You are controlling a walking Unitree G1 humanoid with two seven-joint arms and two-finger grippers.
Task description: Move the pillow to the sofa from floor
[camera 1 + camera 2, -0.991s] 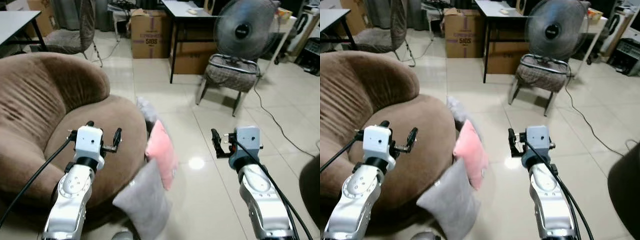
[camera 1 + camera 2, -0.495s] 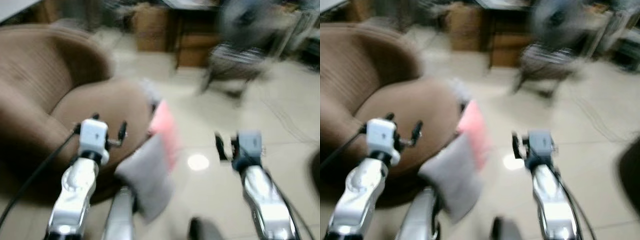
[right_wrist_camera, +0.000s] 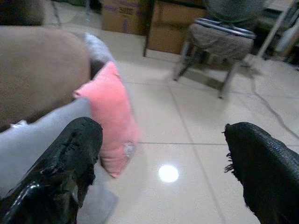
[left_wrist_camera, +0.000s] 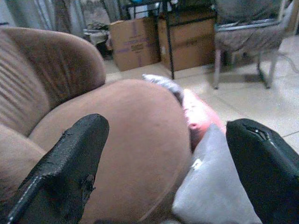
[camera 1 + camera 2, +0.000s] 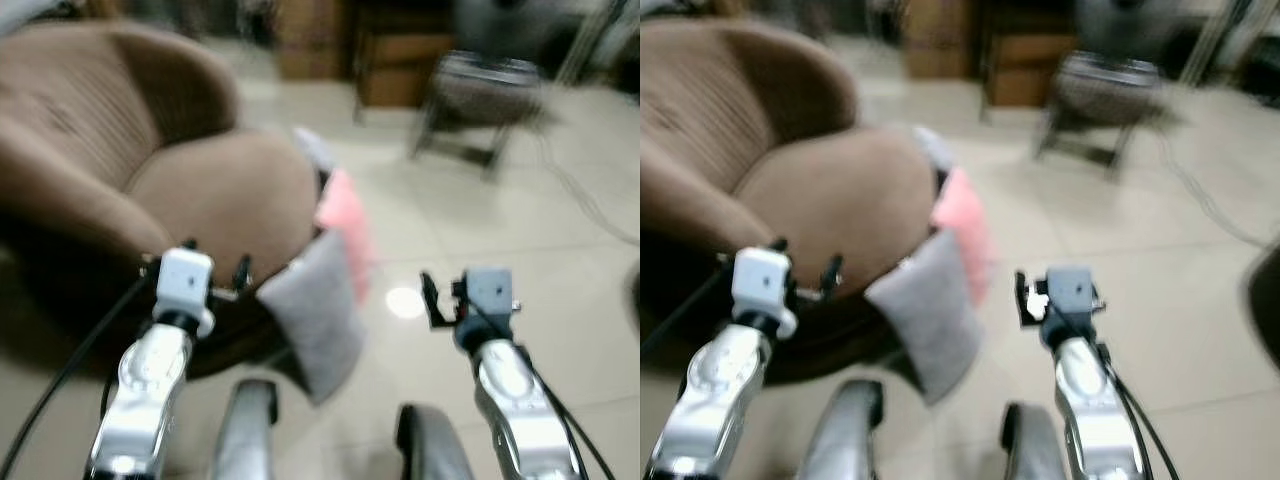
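Bare floor right of pillows — sofa crowds left.

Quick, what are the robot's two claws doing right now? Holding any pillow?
Left claw: open, holding nothing, above the sofa.
Right claw: open, holding nothing, near the pink pillow.

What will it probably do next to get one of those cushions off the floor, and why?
Probably step closer and lower both arms toward the grey pillow, the nearest one, leaning against the brown sofa. Both the left end effector and the right end effector are open, empty, and short of it.
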